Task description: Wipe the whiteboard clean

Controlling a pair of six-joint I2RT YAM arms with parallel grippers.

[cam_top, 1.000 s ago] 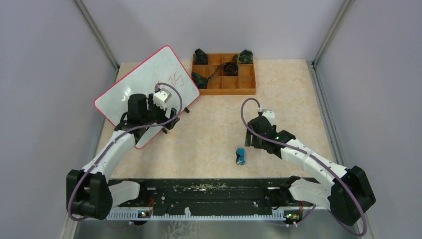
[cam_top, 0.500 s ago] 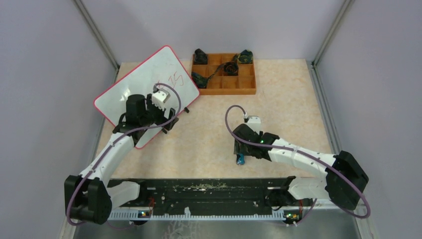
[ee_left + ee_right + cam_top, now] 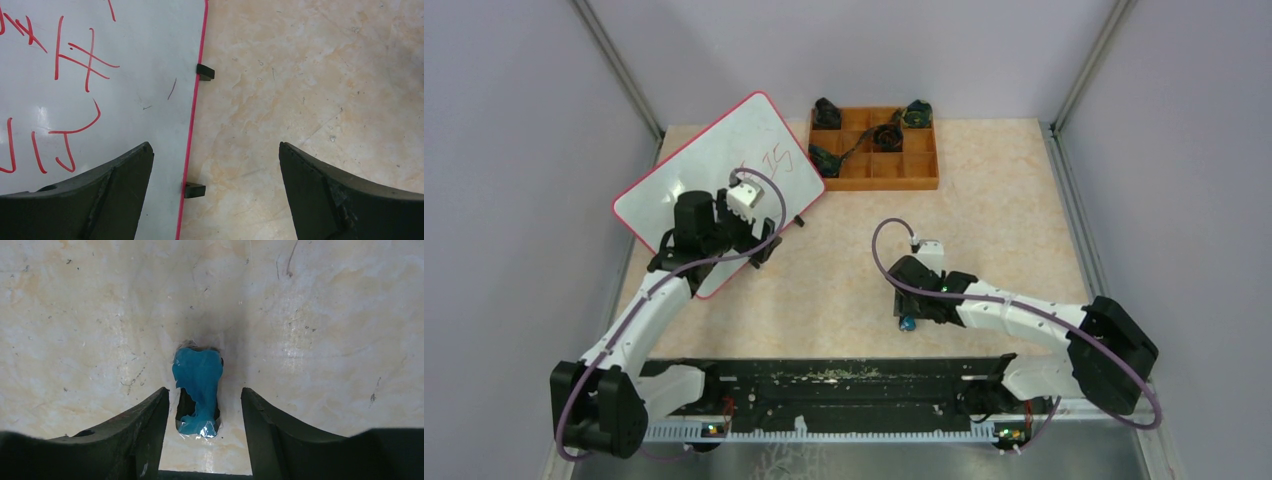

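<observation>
The whiteboard (image 3: 694,170), white with a thin red rim, lies tilted at the far left and bears red handwriting (image 3: 774,158). In the left wrist view the board (image 3: 125,75) fills the left half, with its red writing (image 3: 75,60) and two black feet (image 3: 205,72) on its right edge. My left gripper (image 3: 749,235) hovers open over that edge (image 3: 215,150). A small blue eraser (image 3: 197,385) lies on the table; only its tip (image 3: 907,323) shows from above. My right gripper (image 3: 907,305) is down over it, open (image 3: 205,390), one finger on each side, not closed on it.
An orange compartmented tray (image 3: 924,170) with dark objects in some cells stands at the back centre, just right of the board's far corner. Grey walls close in the left and right sides. The black rail (image 3: 844,385) runs along the near edge.
My right arm has swung left and toward the near edge, coming down over the blue eraser. My left gripper has barely moved over the board's edge.
</observation>
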